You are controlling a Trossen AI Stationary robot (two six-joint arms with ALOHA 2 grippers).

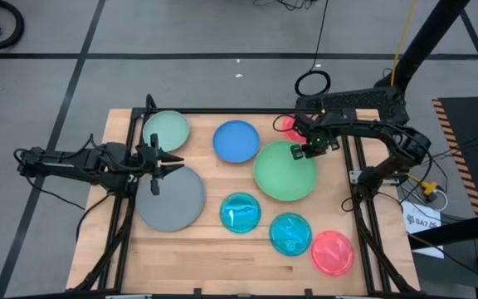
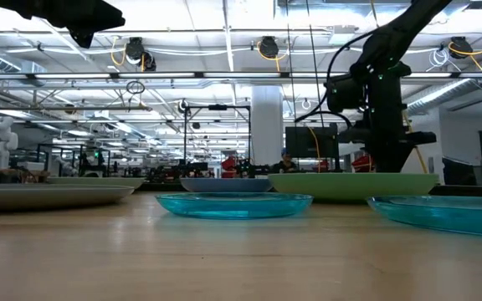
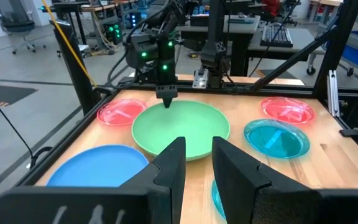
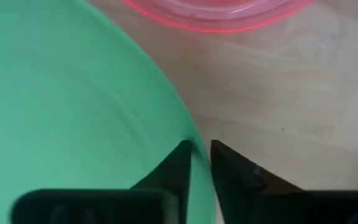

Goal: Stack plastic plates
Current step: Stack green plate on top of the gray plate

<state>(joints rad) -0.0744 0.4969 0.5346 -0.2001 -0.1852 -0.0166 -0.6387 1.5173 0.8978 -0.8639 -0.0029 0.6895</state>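
Eight plates lie singly on the wooden table: pale green (image 1: 166, 130), blue (image 1: 236, 140), large green (image 1: 285, 170), large grey (image 1: 171, 199), two cyan (image 1: 241, 212) (image 1: 290, 233), one pink (image 1: 332, 252), and a second pink (image 1: 287, 124) partly under the right arm. My right gripper (image 1: 301, 152) is down at the large green plate's far-right rim and shut on it. My left gripper (image 1: 177, 163) hovers above the grey plate's far edge, pointing toward the table's right, fingers slightly open and touching nothing. My right gripper (image 4: 201, 152) pinches the large green plate's rim (image 4: 188, 134) on its far-right side. It comes from above, one finger over the plate's inside and one outside over the wood. In the low view the green plate (image 2: 354, 184) still lies level on the table.
The second pink plate (image 4: 219, 12) lies just beyond the held rim. The blue plate (image 3: 98, 165) sits close to the green plate's left side. Black frame rails run along the table's edges. Bare wood shows along the near edge, left of the cyan plates.
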